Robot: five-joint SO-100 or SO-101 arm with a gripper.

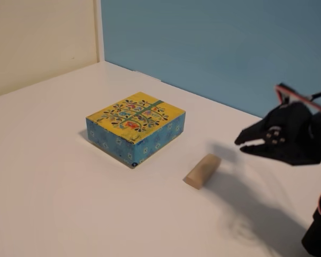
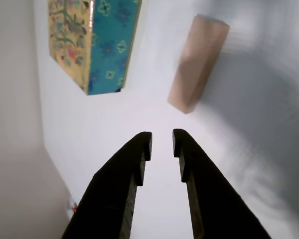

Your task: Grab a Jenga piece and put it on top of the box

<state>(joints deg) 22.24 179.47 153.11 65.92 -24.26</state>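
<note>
The Jenga piece (image 1: 202,171) is a small light-tan wooden block lying flat on the white table, to the right of and nearer than the box in the fixed view. The box (image 1: 136,126) has a yellow top with a dark tree pattern and blue patterned sides. My black gripper (image 1: 239,145) hovers above the table to the right of the block, apart from it, empty. In the wrist view the gripper (image 2: 162,143) has a narrow gap between its jaws. The block (image 2: 198,62) lies ahead, slightly right, and the box (image 2: 89,40) ahead at the upper left.
The white table (image 1: 69,203) ends at a cream wall (image 1: 37,37) on the left and a blue wall (image 1: 214,43) behind. The arm's dark base (image 1: 318,235) stands at the bottom right with red cables (image 1: 289,96) above the gripper.
</note>
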